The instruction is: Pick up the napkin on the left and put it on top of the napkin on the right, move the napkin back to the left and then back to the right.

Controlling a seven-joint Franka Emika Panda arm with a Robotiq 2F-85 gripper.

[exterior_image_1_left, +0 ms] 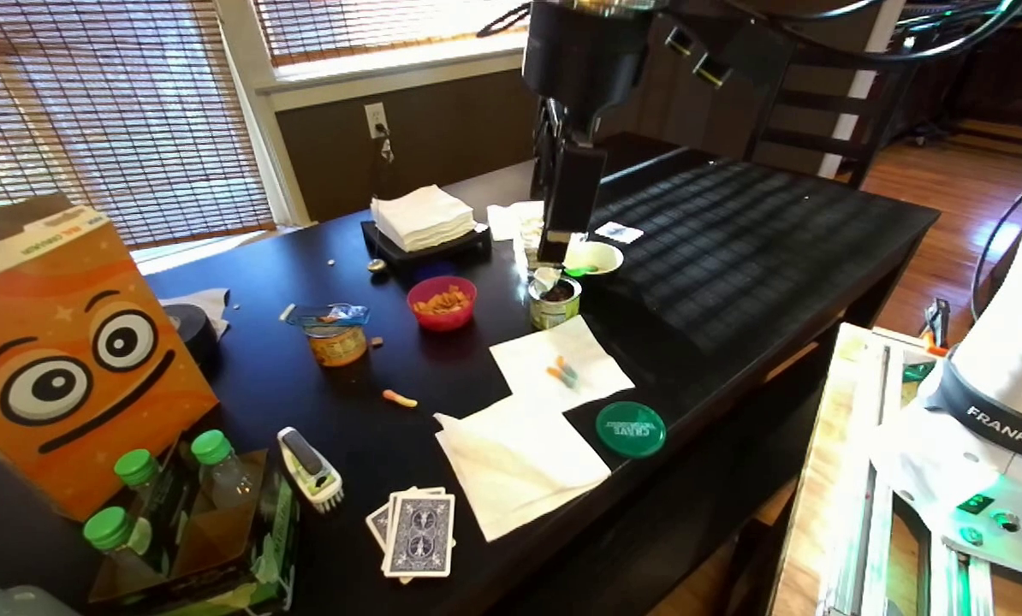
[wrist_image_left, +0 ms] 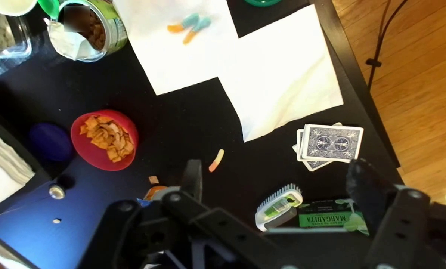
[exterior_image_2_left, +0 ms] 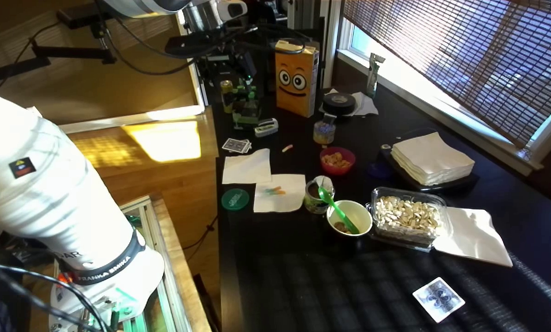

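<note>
The claw (wrist_image_left: 277, 177) is released, its jaws standing wide apart above the worktop (wrist_image_left: 178, 121). In the wrist view, the plain napkin (wrist_image_left: 282, 71) lies between the cards (wrist_image_left: 333, 142) and the gummy napkin (wrist_image_left: 183, 59), the two meeting at a corner. Two gummies (wrist_image_left: 191, 19) rest on the gummy napkin, and a tin (wrist_image_left: 118, 31) stands just beside it. In both exterior views a lid (exterior_image_1_left: 631, 429) sits near both napkins. A brush (wrist_image_left: 279, 209) lies near the cards.

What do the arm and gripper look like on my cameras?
The arm is white and rounded, with a dark band low down lettered FRANKA EMIKA and a dark sticker with a yellow mark. Black cables arc alongside. The gripper is black, with two blocky fingers and round screw heads.
</note>
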